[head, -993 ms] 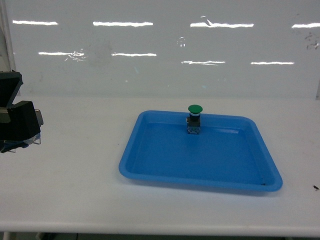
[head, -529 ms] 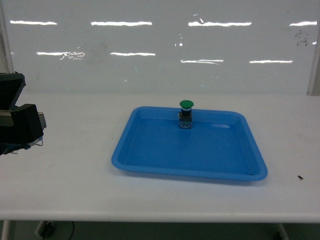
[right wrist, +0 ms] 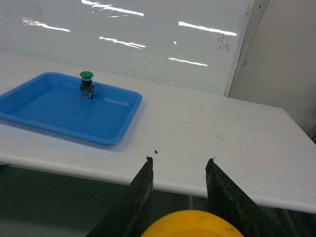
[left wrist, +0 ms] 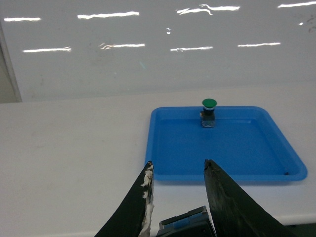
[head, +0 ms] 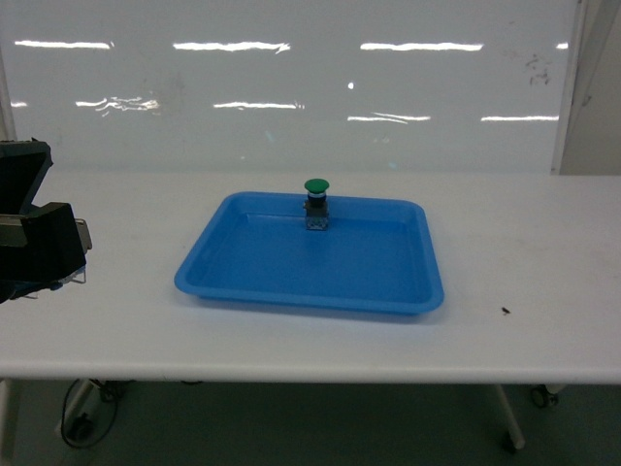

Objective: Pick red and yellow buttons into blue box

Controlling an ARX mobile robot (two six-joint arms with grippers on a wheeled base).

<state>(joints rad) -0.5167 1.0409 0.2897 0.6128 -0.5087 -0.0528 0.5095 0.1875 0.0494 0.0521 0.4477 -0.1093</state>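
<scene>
Shifted leftward and farther off in the head view since the earlier frames: shallow blue tray (head: pixel 309 254) with green-capped button (head: pixel 316 203); more table front edge and floor below now in sight.

Nearest, right wrist view: right gripper (right wrist: pixel 177 170), two dark fingers (right wrist: pixel 143 197) standing apart, pointing out level over the near table edge. Yellow button (right wrist: pixel 192 224), rounded yellow-orange cap, sits low between the finger bases; whether the fingers press on it cannot be told.

Nearest, left wrist view: left gripper (left wrist: pixel 177 168), dark fingers (left wrist: pixel 224 202) apart with nothing between the tips, whitish residue on the left finger, aimed forward over the table toward the tray's near rim.

Head view, left edge: black block of the left arm (head: pixel 34 248), held above the table surface.

Middle: white table (head: pixel 524 272); small dark speck (head: pixel 506 311) right of the tray.

Tray: lies flat on the table; green-capped button stands upright inside it against the far wall, black body, clear base.

Far: glossy white wall panel (head: pixel 291 87) with light reflections.

Red button and blue box: not seen in any view.
</scene>
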